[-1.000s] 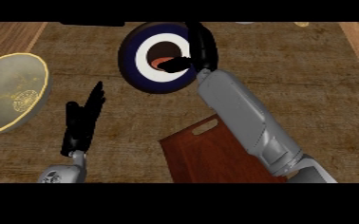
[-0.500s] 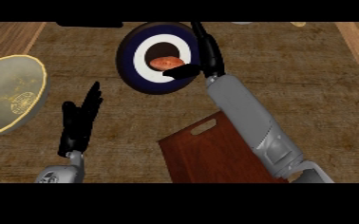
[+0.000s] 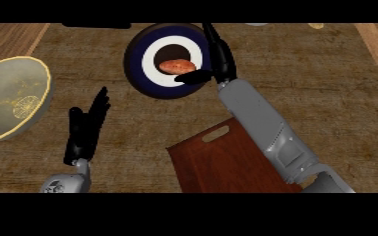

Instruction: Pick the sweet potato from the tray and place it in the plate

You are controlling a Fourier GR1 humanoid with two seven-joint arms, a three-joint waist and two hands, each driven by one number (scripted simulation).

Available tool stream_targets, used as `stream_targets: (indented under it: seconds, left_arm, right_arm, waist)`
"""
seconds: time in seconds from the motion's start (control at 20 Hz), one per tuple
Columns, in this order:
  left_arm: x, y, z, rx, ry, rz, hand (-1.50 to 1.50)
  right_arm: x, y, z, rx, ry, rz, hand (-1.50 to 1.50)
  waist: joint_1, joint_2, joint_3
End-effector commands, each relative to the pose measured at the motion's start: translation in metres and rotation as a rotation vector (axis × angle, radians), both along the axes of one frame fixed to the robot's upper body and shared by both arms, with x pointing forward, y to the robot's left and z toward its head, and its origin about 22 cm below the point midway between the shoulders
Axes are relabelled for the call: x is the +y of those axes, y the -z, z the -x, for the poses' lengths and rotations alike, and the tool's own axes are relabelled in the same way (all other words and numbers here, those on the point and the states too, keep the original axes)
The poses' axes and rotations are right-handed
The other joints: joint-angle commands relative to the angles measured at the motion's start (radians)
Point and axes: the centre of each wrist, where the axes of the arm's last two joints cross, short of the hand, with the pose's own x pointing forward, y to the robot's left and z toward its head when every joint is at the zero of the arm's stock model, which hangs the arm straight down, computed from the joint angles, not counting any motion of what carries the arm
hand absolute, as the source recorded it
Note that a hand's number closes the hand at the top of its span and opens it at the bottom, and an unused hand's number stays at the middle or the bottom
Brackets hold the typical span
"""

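- Head view: the sweet potato (image 3: 177,66) is lying in the dark middle of the plate (image 3: 140,75), a round plate with a dark blue rim and a white ring, sitting on the far part of the wooden counter (image 3: 310,80).
- The right hand (image 3: 218,62) is reaching over the right edge of the plate, its fingers (image 3: 214,40) pointing straight away toward the far side and its thumb (image 3: 193,77) sticking out to the left over the white ring, just near of the sweet potato; the hand is spread and holding nothing, and whether the thumb is touching the sweet potato cannot be told.
- The grey right forearm (image 3: 258,125) is running from the lower right up to that hand, crossing over the right part of the tray (image 3: 214,165).
- The tray, a reddish-brown board with a slot handle at its far left corner, is lying near and to the right of centre, well apart from the plate.
- The left hand (image 3: 85,127) is resting at the near left, fingers straight and pointing up toward the far side, holding nothing.
- A pale yellow-green bowl (image 3: 18,97) is sitting at the left edge, just left of the left hand.
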Motion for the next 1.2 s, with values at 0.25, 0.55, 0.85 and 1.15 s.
stream_targets:
  seconds: [0.25,0.55,0.85,1.15]
  left_arm:
    - [0.013,0.011,0.007,-0.003,0.003,-0.009,0.00]
    - [0.001,-0.003,-0.008,-0.022,-0.016,-0.011,0.00]
    - [0.013,-0.005,0.007,-0.003,-0.016,-0.006,0.00]
    - [0.011,-0.012,0.003,0.000,-0.024,0.010,0.00]
  right_arm:
    - [-0.004,0.016,0.005,0.006,0.088,0.045,-1.50]
    - [-0.011,0.021,0.002,0.026,0.137,0.088,-1.50]
    - [-0.022,0.024,-0.003,0.036,0.139,0.092,-1.50]
    - [-0.064,0.040,-0.003,0.027,0.197,0.105,-1.50]
  waist:
    - [0.004,0.001,0.000]
    - [-0.013,-0.003,0.000]
    - [-0.019,-0.003,0.000]
    - [-0.023,-0.002,0.000]
